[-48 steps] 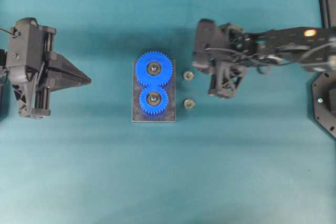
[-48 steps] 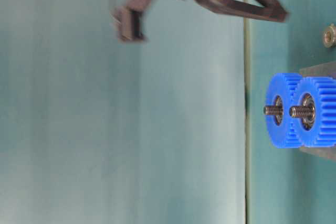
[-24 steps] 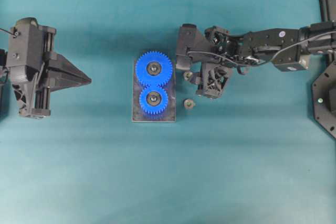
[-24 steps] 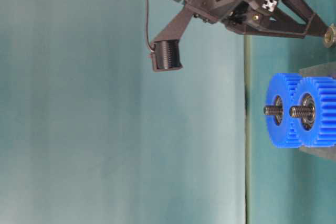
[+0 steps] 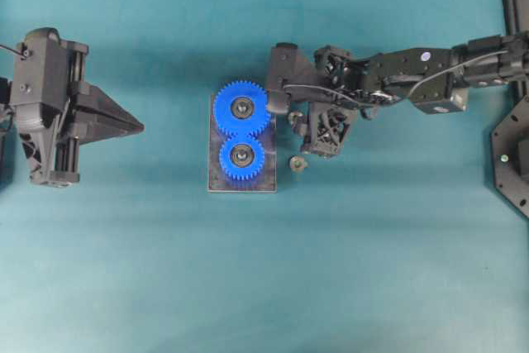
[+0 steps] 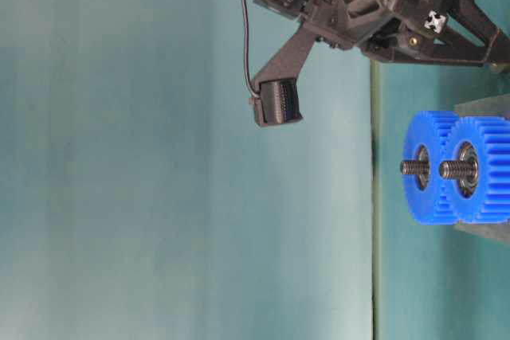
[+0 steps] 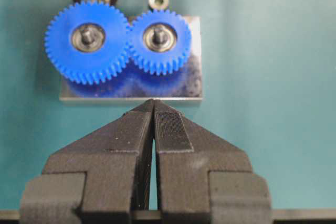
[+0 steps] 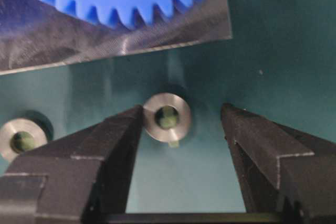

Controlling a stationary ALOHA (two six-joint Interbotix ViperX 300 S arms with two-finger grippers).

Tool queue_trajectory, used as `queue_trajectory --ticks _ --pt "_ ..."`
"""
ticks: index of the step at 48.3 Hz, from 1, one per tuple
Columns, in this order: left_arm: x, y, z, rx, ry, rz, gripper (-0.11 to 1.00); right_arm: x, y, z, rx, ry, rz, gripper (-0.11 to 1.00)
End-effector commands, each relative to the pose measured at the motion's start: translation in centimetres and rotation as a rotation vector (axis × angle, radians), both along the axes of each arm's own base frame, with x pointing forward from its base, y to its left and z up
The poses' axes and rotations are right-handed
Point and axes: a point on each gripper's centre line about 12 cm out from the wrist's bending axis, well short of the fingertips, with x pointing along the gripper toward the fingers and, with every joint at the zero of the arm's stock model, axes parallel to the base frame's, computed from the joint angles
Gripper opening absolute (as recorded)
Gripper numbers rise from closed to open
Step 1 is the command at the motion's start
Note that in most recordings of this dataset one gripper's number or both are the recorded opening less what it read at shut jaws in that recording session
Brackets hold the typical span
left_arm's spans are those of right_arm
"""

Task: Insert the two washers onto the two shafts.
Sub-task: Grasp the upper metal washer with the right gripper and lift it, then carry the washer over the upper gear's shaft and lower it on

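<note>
Two gears (image 7: 86,40), two washers (image 8: 167,117)

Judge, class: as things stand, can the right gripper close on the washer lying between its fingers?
Probably yes. The right gripper is open, and the washer lies flat on the table between its fingers, close to one finger. Nothing blocks it; the base plate sits beyond.
</note>
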Motion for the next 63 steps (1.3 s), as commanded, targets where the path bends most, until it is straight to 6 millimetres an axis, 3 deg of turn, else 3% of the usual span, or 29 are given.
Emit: queue_trajectory --ticks 1,8,16,25,34,42,54,63 --pt "0.1 0.0 0.6 0.002 -0.023 -0.002 0.01 0.5 -0.2 0.5 -0.006 -0.015 0.004 0.66" --pt "0.1 0.0 0.6 -0.003 -0.028 0.0 0.01 0.1 0.0 0.3 0.005 0.024 0.0 0.58" --pt "0.1 0.0 0.6 -0.001 -0.037 0.0 0.01 -0.3 0.5 0.3 0.013 0.06 0.007 0.32" --pt "0.1 0.0 0.7 -0.001 -0.044 -0.001 0.01 0.2 0.6 1.9 0.009 0.017 0.008 0.32" --pt "0.1 0.0 0.8 -0.001 -0.051 0.001 0.01 0.9 0.5 6.5 0.003 -0.044 0.003 0.32" --pt "0.1 0.0 0.7 -0.001 -0.048 -0.001 0.01 1.5 0.8 8.9 0.006 -0.04 0.014 0.32" --pt "0.0 0.0 0.5 -0.005 -0.043 0.003 0.01 4.0 1.2 10.9 -0.001 -0.081 0.035 0.32" --pt "0.0 0.0 0.5 -0.005 -0.043 0.002 0.01 5.9 0.9 11.0 -0.01 -0.093 0.044 0.32"
